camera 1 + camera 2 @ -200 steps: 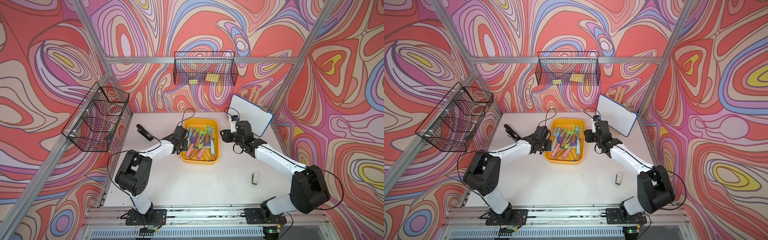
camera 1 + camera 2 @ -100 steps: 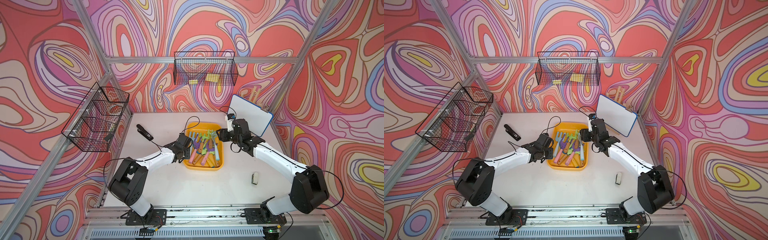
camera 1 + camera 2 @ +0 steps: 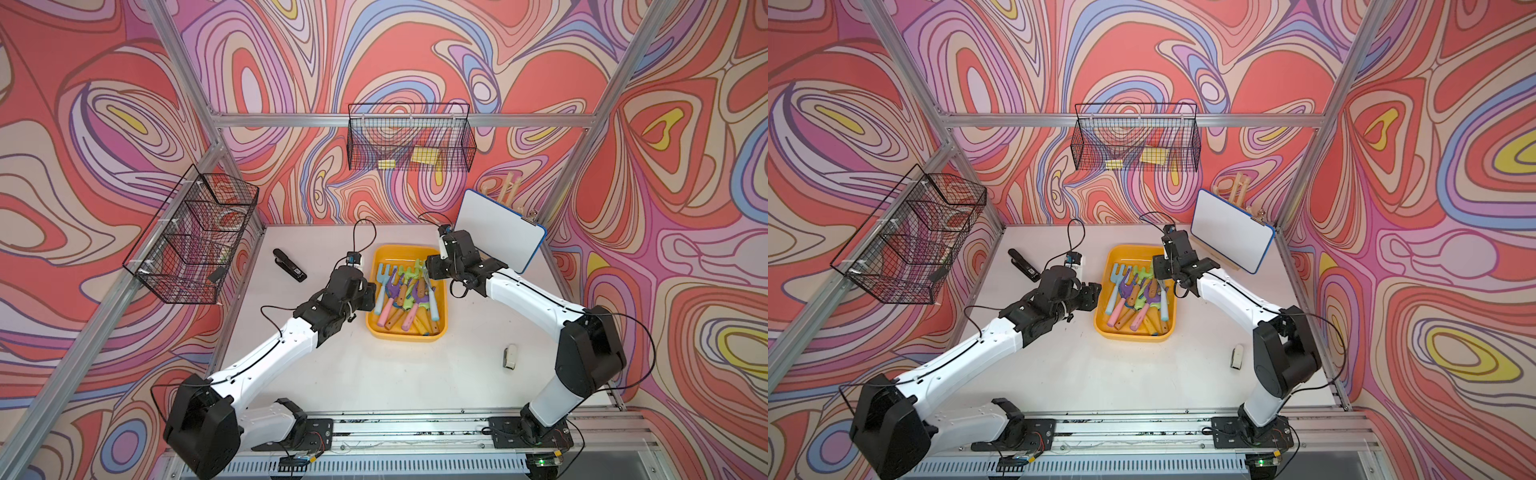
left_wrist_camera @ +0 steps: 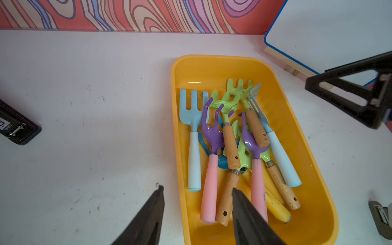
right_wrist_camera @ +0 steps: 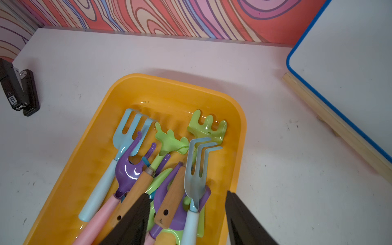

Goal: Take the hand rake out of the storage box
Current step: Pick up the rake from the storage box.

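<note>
Both arms hang released over the yellow-orange storage box (image 3: 401, 337). The right gripper (image 5: 187, 193), jaws parted, flanks the light-blue hand rake (image 5: 196, 169) atop the tool pile (image 3: 405, 291) inside. The left gripper (image 4: 196, 188), jaws apart, straddles the rim. The black stapler (image 5: 19, 93) has a label (image 5: 12, 99) too small to read.

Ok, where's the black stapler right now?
In both top views the black stapler lies on the table at the far left, apart from the storage box on its right and near the side wire basket.

Hand rakes (image 4: 239, 88) in storage box (image 4: 212, 67), stapler (image 3: 289, 265) to left
</note>
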Action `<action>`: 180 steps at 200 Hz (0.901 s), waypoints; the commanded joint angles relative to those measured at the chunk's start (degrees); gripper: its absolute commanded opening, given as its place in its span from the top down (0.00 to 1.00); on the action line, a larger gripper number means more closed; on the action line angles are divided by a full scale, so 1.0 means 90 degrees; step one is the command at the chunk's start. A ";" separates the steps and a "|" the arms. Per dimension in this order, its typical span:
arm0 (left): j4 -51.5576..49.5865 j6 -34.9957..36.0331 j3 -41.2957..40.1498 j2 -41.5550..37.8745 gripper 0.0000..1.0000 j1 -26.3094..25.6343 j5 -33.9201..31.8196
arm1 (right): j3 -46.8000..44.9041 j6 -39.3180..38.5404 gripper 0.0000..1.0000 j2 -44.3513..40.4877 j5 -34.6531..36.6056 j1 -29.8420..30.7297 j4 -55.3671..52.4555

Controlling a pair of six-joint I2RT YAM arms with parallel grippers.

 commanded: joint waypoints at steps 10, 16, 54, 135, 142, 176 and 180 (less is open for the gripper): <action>0.0786 0.0461 -0.0700 -0.0371 0.45 -0.0025 -0.0083 | 0.0638 -0.0116 0.39 0.0794 0.0373 0.0319 -0.0765; 0.0831 0.0488 -0.0776 -0.0399 0.46 -0.0021 -0.0083 | 0.0775 -0.0113 0.39 0.0954 0.0449 0.0382 -0.0876; 0.1121 0.0482 -0.1071 -0.0371 0.46 -0.0022 0.0160 | 0.1441 0.0031 0.39 0.1652 0.0724 0.0587 -0.1330; 0.0901 0.0433 -0.1020 -0.0554 0.46 -0.0017 0.0013 | 0.1860 0.0290 0.47 0.2191 0.1004 0.0769 -0.1818; 0.0871 0.0433 -0.1018 -0.0568 0.46 -0.0023 -0.0003 | 0.1869 0.0301 0.48 0.2224 0.0986 0.0777 -0.1835; 0.0771 0.0396 -0.0985 -0.0588 0.48 -0.0021 -0.0018 | 0.1815 0.0341 0.48 0.2295 0.0964 0.0805 -0.1859; 0.0772 0.0396 -0.0988 -0.0585 0.48 -0.0023 -0.0016 | 0.1797 0.0346 0.48 0.2304 0.0969 0.0807 -0.1858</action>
